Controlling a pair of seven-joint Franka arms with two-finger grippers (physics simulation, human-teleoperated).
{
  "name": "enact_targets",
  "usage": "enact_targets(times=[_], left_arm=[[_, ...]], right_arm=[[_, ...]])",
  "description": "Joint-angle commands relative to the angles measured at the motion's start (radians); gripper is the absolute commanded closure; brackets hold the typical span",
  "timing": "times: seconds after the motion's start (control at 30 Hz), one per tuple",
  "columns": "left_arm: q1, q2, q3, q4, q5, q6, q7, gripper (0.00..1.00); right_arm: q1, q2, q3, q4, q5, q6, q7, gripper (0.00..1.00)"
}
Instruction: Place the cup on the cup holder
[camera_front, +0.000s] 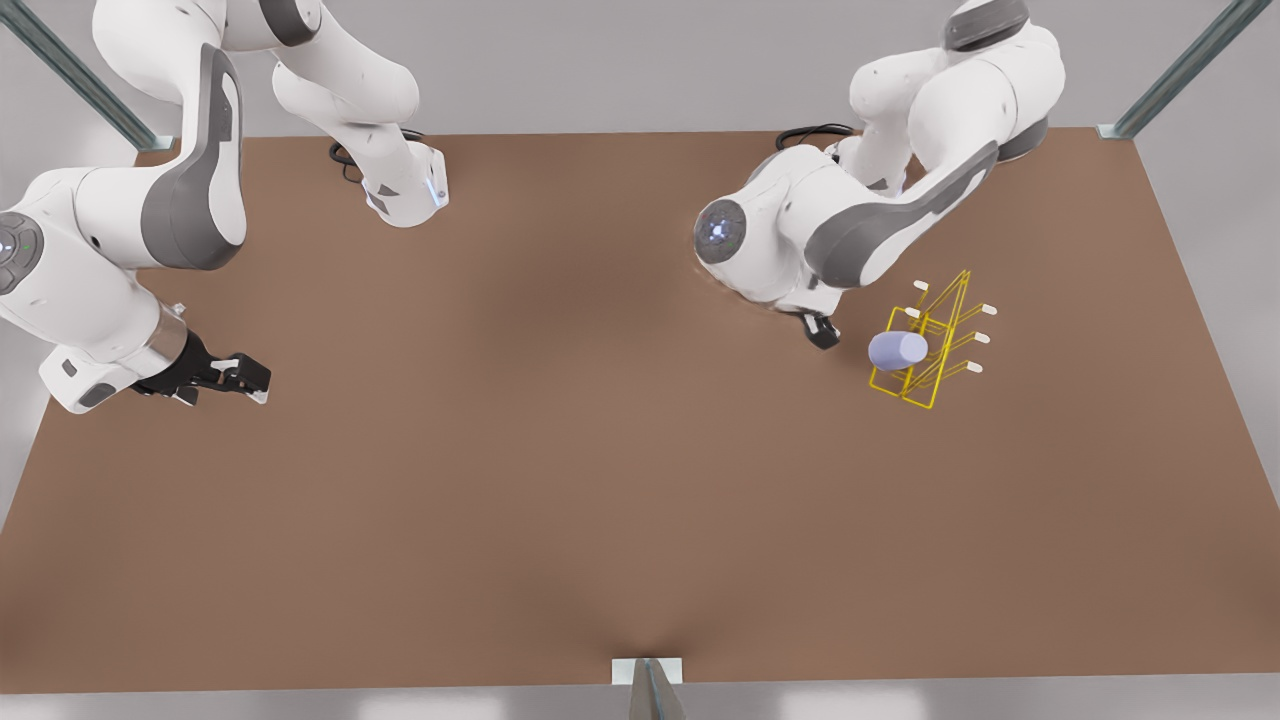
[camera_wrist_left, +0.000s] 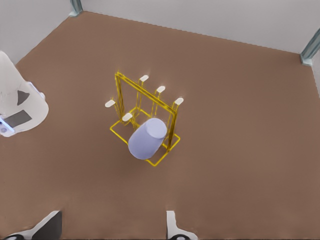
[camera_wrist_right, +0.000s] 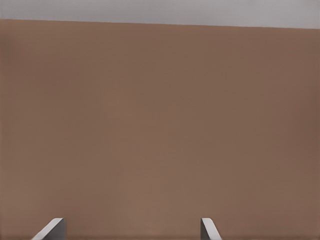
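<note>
The cup (camera_front: 897, 349) hangs tipped on its side on the holder (camera_front: 935, 345), slid over one of the lower slanted pegs, its closed end pointing up and toward the frame, its mouth down toward the front view's left. The holder stands upright on the table (camera_front: 600, 500), in the half at the front view's right, nearer the far edge than the near one and well in from the right edge. In the left wrist view the cup (camera_wrist_left: 146, 138) lies over the wire base loop of the holder (camera_wrist_left: 145, 107), with the white-tipped pegs free above it.

The left gripper (camera_front: 822, 330) sits just beside the cup on the side toward the front view's left, apart from it; its body is mostly hidden under the arm there, so the gap to the cup is hard to judge exactly. Its fingers (camera_wrist_left: 172, 225) stand wide apart, with nothing between them.

The right gripper (camera_front: 255, 379) waits near the table's edge at the front view's left, well apart from the holder. Its fingers (camera_wrist_right: 207, 229) are also spread wide and empty, over bare table.
</note>
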Motion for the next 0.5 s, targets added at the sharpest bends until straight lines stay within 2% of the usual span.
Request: enact_targets(times=[0.0, 0.1, 0.13, 0.17, 0.2, 0.23, 0.27, 0.3, 0.33, 0.37, 0.4, 0.43, 0.47], left_arm=[[0.176, 0.001, -0.169, 0.004, -0.093, 0.069, 0.797, 0.00], [0.196, 0.012, -0.159, 0.014, -0.084, 0.036, 1.170, 0.00], [0.253, 0.009, -0.130, 0.023, -0.074, 0.047, 1.455, 0.00], [0.244, -0.005, -0.059, 0.064, -0.084, 0.051, 1.705, 0.00], [0.190, -0.007, 0.027, 0.176, -0.099, 0.042, 2.078, 0.00], [0.116, -0.036, 0.156, 0.236, -0.159, 0.041, 2.160, 0.00], [0.020, -0.112, 0.365, 0.247, -0.232, 0.059, 2.314, 0.00], [-0.190, -0.280, 0.855, 0.268, -0.547, 0.151, 2.506, 0.00], [-0.308, -0.394, 1.159, 0.168, -0.782, 0.238, 2.584, 0.00], [-0.333, -0.482, 1.245, 0.043, -0.858, 0.321, 2.713, 0.00], [-0.379, -0.490, 1.245, 0.044, -0.852, 0.347, 2.697, 0.00], [-0.396, -0.510, 1.355, 0.032, -0.867, 0.398, 2.813, 0.00], [-0.416, -0.568, 1.414, -0.069, -0.893, 0.508, 2.902, 0.00]], right_arm=[[-0.001, -0.001, 0.000, -0.001, 0.000, 0.000, -0.001, 0.00], [-0.005, 0.006, -0.003, 0.006, 0.000, 0.081, -0.001, 0.00], [-0.006, 0.019, -0.004, 0.010, 0.000, 0.095, -0.001, 0.00], [-0.006, 0.019, -0.003, 0.010, 0.001, 0.095, -0.001, 0.00], [0.005, 0.017, -0.003, 0.010, 0.001, 0.095, 0.001, 0.00], [0.006, 0.016, 0.000, 0.010, 0.004, 0.094, 0.001, 0.00], [0.003, 0.009, 0.003, 0.010, 0.010, 0.084, 0.001, 0.00], [0.011, 0.009, 0.008, 0.010, 0.011, 0.083, 0.004, 0.00], [0.003, 0.012, 0.008, 0.010, 0.010, 0.089, -0.004, 0.00], [0.003, 0.017, 0.008, 0.009, 0.006, 0.095, -0.004, 0.00], [0.008, 0.026, 0.008, 0.010, 0.006, 0.095, -0.004, 0.00], [0.008, 0.039, 0.006, 0.010, 0.003, 0.098, -0.004, 0.00], [0.002, 0.048, 0.006, 0.012, 0.001, 0.138, -0.004, 0.00]])
